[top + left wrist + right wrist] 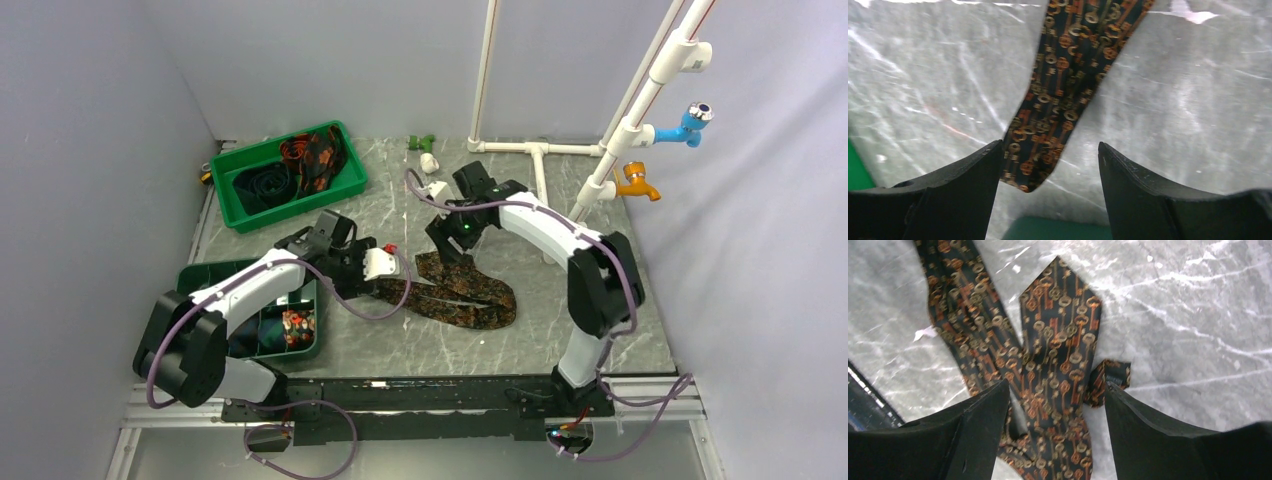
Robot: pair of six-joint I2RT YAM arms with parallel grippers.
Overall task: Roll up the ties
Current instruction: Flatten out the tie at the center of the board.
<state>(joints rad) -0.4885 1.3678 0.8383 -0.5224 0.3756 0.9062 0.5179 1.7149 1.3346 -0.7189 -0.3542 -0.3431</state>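
A dark brown tie with an orange key print [462, 290] lies folded back on itself in the middle of the grey marble table. My left gripper [352, 272] is open and hovers over the tie's narrow end [1035, 167], which lies flat between the jaws, nearer the left one. My right gripper [447, 243] is open above the tie's wide pointed end [1060, 330]; a small flap of the tie [1108, 380] pokes out beside the right finger. Other ties, navy-teal [265, 183] and black with red-orange print [312, 158], lie rolled in the far green tray.
A green tray [235, 213] stands at the back left. A second green tray [200, 275], holding a rolled patterned tie [298, 324], sits under my left arm. White pipes [540, 150] and small fittings [428, 160] stand at the back. Purple cables loop near both wrists.
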